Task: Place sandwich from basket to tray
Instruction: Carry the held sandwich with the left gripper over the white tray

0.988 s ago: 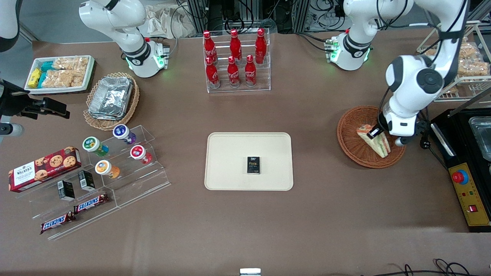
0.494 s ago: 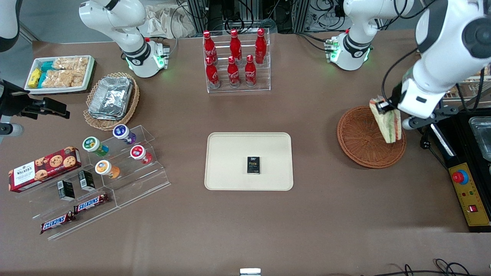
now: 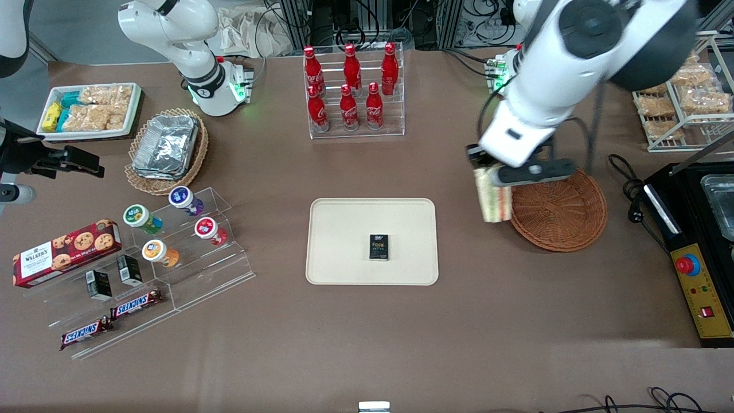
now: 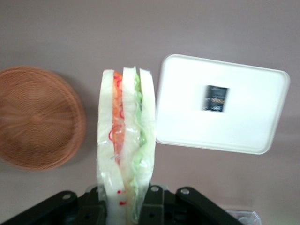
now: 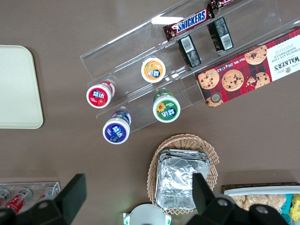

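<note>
So: hand (image 3: 487, 172) clamped on the sandwich (image 3: 494, 201), mid-air between basket (image 3: 559, 215) and tray (image 3: 373, 241) | carry it level, lower onto bare tray, dodge the small black box (image 3: 378, 247) | let go only once it's resting.

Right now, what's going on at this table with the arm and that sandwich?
The left arm's gripper is shut on the sandwich and carries it in the air, between the basket and the tray. The basket is empty now. The tray holds only a small black box; the sandwich has not reached it yet.
</note>
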